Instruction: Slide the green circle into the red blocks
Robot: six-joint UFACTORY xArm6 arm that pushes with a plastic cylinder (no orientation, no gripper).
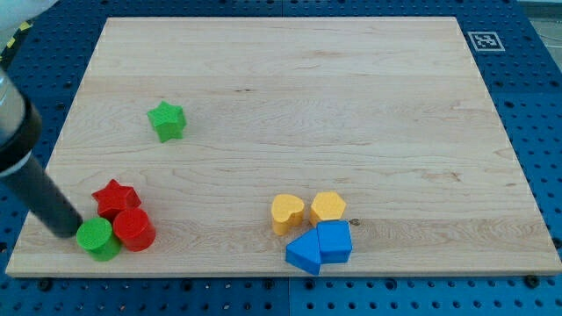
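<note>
The task is judged all but done — the green circular plastic block [97, 237] is seen touching the red cylindrical block [134, 229] at its 3 o'clock, with the red star-shaped block [116, 198] just at its 1 o'clock, near the 7 o'clock corner of the pale wooden table [290, 105]. No pincer is fitted, so nothing is gripped — my tip [70, 230] is pressed to the circle's 9 o'clock side.

One camera looks down at a steep angle from beyond the near edge of the bench [290, 96], close enough that the bench fills the view.
</note>
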